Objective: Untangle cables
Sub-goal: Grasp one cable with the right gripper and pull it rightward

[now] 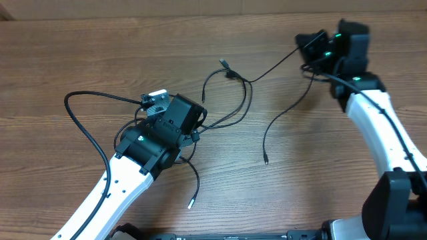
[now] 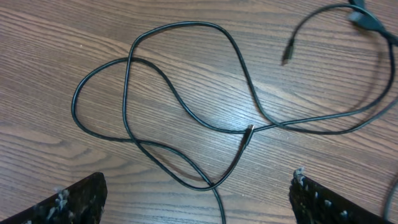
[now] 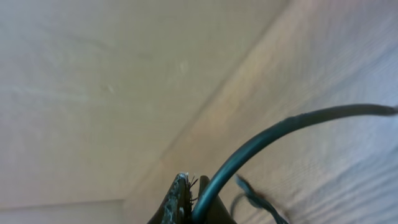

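Black cables [image 2: 129, 60] lie looped and crossed beneath your left gripper [image 2: 199, 186], spread wide. Your right gripper [image 1: 312, 48] pinches one strand; most untangling remains.

A wooden table [image 1: 80, 53] fills the overhead and left wrist views, its brown top marked with darker, wavy grain running from side to side. In the right wrist view a plain pale wall [image 3: 87, 74] stands beyond the table's edge. Both are blurred there, and the wood looks washed-out.
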